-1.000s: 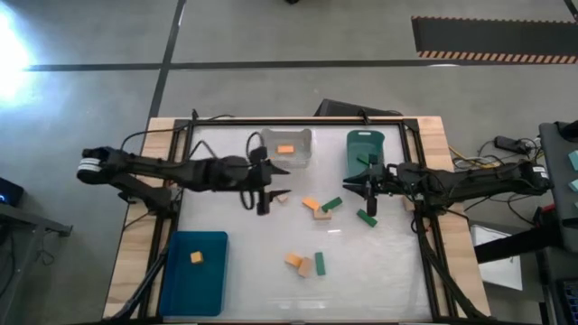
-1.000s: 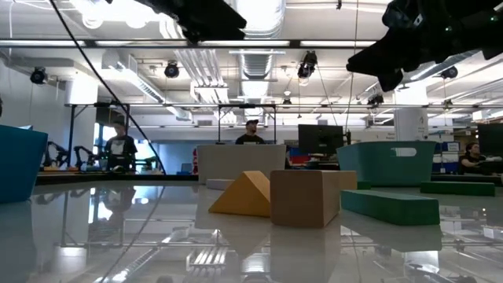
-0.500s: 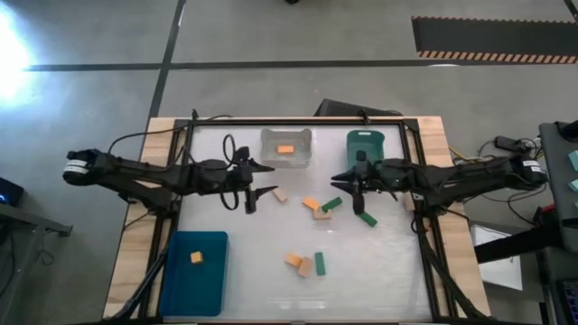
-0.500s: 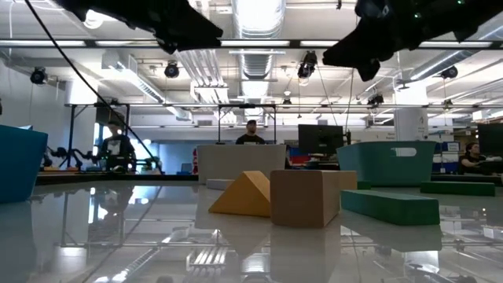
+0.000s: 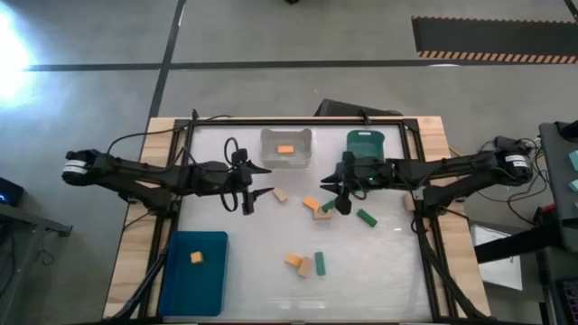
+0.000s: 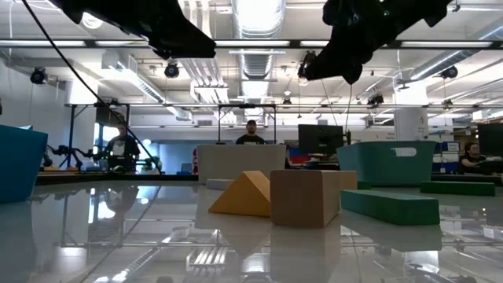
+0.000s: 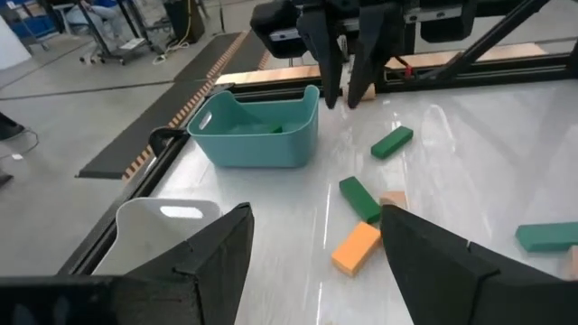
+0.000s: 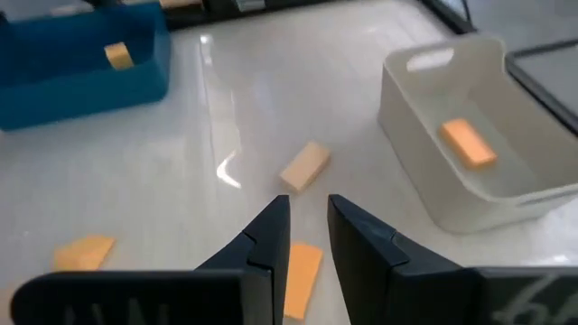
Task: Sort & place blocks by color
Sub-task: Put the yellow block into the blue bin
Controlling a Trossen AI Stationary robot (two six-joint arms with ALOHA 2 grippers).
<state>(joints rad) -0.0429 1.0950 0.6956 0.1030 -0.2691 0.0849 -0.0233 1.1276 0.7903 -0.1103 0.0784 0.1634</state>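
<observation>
since before, right gripper (image 5: 330,192) moved toward nine o'clock, fingers narrow, empty, over an orange block (image 5: 311,203) and green block (image 5: 331,205). left gripper (image 5: 249,190) hovers wide; tan block (image 5: 281,194) at its three o'clock.

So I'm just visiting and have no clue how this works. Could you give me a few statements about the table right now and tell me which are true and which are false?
1. The clear bin holds an orange block. True.
2. The blue bin holds a green block. False: the one block in it is orange.
3. The left gripper has its jaws spread wide and holds nothing. True.
4. The right gripper is carrying a green bar. False: its jaws are nearly closed with nothing between them.
5. Every block is already in a bin. False: several lie loose on the table, such as a green bar.
</observation>
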